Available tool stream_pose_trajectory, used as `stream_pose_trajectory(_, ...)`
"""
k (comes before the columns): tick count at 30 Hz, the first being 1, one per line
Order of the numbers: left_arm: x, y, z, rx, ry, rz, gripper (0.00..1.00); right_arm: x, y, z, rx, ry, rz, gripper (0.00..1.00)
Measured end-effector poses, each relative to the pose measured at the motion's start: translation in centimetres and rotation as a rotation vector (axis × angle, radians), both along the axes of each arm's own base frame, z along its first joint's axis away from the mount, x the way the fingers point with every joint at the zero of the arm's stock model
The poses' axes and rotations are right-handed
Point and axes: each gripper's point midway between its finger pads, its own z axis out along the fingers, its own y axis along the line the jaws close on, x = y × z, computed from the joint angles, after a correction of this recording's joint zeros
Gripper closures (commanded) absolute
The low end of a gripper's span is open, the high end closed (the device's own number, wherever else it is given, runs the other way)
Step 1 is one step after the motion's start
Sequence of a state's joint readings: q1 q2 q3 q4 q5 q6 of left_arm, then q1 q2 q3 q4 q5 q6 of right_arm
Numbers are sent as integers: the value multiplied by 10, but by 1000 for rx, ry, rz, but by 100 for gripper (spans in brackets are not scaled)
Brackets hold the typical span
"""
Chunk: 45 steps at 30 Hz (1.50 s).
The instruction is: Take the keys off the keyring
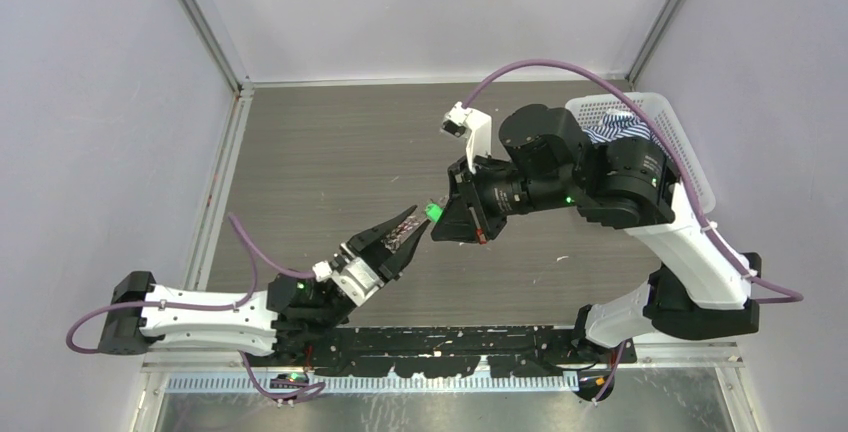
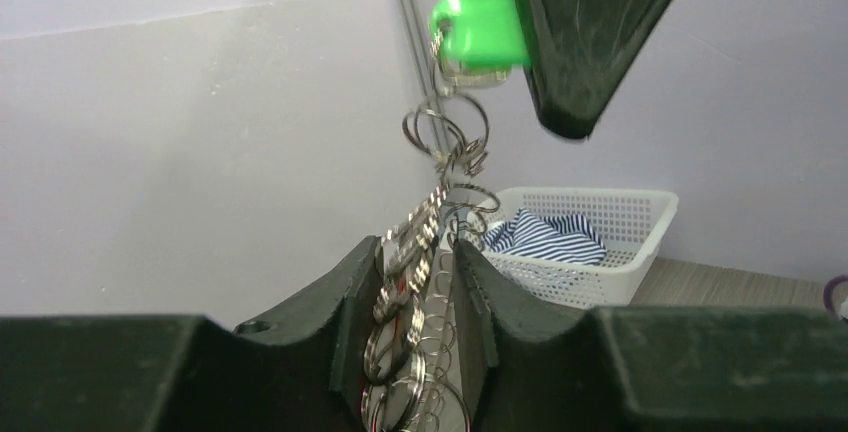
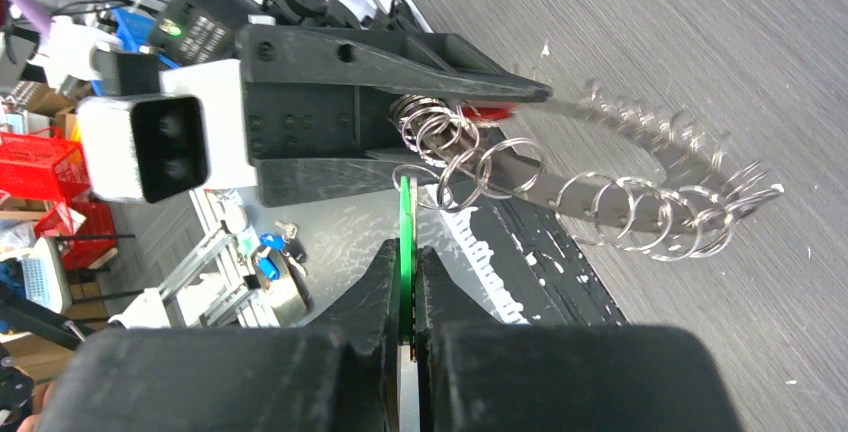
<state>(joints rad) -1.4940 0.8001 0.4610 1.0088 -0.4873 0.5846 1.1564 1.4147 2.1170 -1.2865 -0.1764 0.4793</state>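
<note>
The keys hang in the air between my two grippers. The one with the bright green head (image 1: 433,212) (image 2: 478,30) (image 3: 404,214) is pinched edge-on in my right gripper (image 1: 447,215) (image 3: 408,248), which is shut on it. A short chain of small wire rings (image 2: 447,132) (image 3: 452,152) links it to the silvery bunch of keys (image 2: 418,277) (image 3: 640,202). My left gripper (image 1: 405,230) (image 2: 432,252) is partly open around that bunch, below and left of the green head. I cannot make out the main keyring within the bunch.
A white mesh basket (image 1: 690,147) (image 2: 640,202) holding a blue-and-white striped cloth (image 1: 612,134) (image 2: 545,237) stands at the back right, partly behind the right arm. Grey walls close off the dark wood-grain table (image 1: 330,152) on three sides.
</note>
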Motion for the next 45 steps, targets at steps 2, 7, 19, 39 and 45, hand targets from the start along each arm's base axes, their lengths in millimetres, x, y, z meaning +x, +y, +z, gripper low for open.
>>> stream_pose_trajectory(2, 0, -2, -4, 20, 6, -1, 61, -1, -1, 8, 22, -10, 6, 99)
stream_pose_trajectory(7, 0, -9, -12, 61, 14, -6, 57, -3, -2, 14, 40, -16, 15, 99)
stream_pose_trajectory(19, -18, 2, 5, 9, 0, -127, 54, -7, -4, 10, 9, 7, 29, 99)
stream_pose_trajectory(39, -40, -23, 10, 141, 52, -292, 46, -14, -5, 1, -32, 33, 77, 99)
stream_pose_trajectory(45, -26, -30, -2, 163, 101, -222, 47, -18, -4, 2, -26, 45, 94, 99)
